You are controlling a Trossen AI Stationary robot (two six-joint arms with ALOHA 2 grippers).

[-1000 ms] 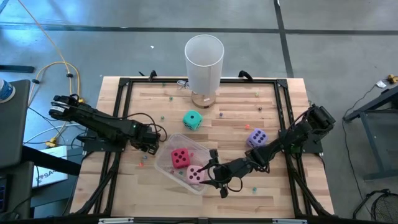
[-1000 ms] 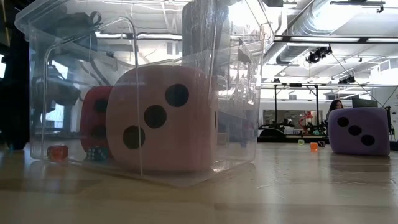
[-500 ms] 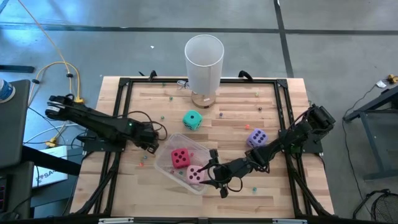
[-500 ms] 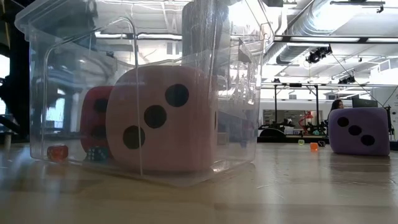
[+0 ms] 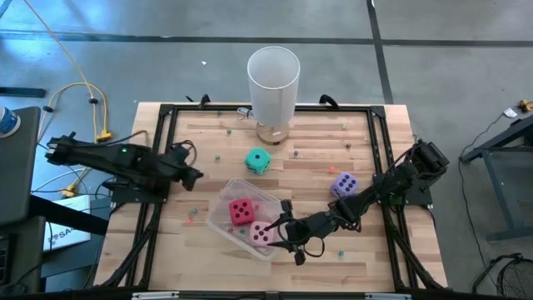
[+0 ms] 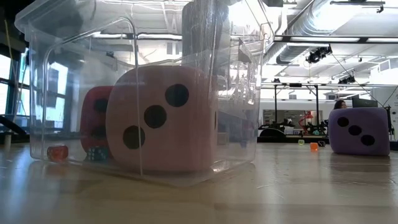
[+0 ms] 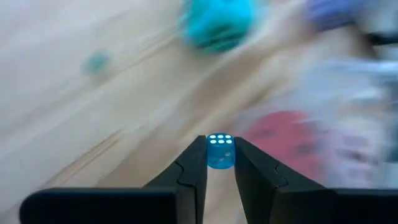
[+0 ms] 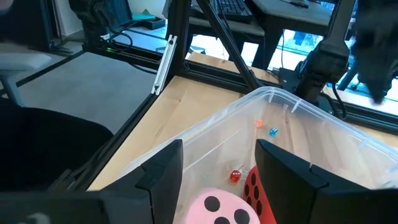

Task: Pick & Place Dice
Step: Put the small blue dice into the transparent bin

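Clear plastic makes up the bin in front of the two arms, and two of the four dice already lie in it: the red die and the pink die, side by side. In the low view they sit on the bin floor with a couple of tiny beads beside them.

The right gripper is held up over the bin, above the pink die. Its fingers stand about half apart, with no wall between them; they hold no die.

The left gripper is off to the bin's left, clear of it. Its fingers are nearly closed on a tiny blue die, a translucent bead-sized one, not one of the foam cubes. Ahead of it in its wrist view, the teal-green die lies on the bare wood, well apart from the gripper; in the same view the red one shows as a blur.

The purple die sits on the table beside the right arm's forearm, outside the bin.

So the job looks about half done: two foam dice are in, and the teal-green and purple ones remain to be picked up and placed.
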